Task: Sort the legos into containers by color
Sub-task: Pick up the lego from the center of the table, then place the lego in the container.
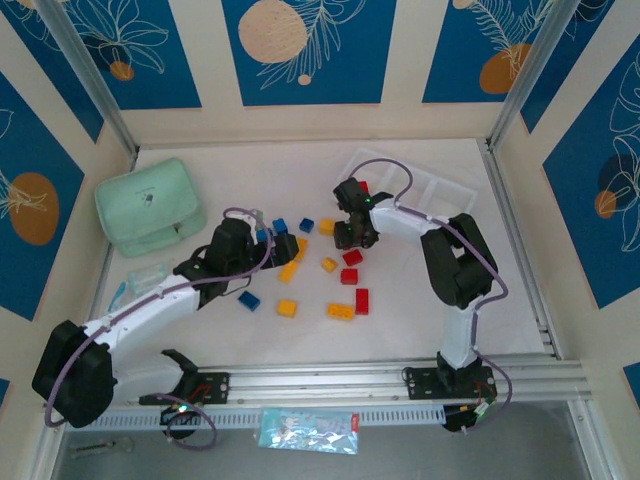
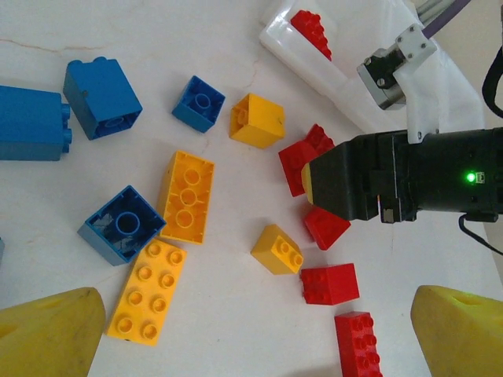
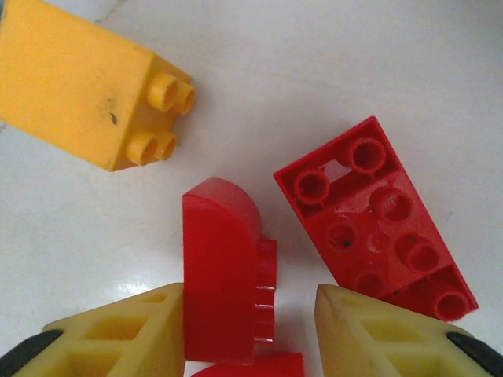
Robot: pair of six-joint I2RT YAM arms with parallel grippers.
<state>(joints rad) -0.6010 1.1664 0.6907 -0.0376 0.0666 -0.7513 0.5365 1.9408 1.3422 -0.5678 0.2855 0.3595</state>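
While the legos (image 1: 349, 276) are lying scattered mid-table, the right gripper (image 3: 250, 322) is hanging straight over a red curved brick (image 3: 224, 267), yellow fingers (image 3: 118, 334) spread either side of it. The left one is touching and the right one is showing a sliver of gap, so I'm not calling it a pinch. It's working the red cluster, I'd say, because the white tray (image 1: 425, 185) is sitting just beyond at the far right, a red piece (image 2: 310, 31) lying in its end compartment. The left gripper (image 2: 255, 334) is hovering wide open over yellow and blue legos on the left.
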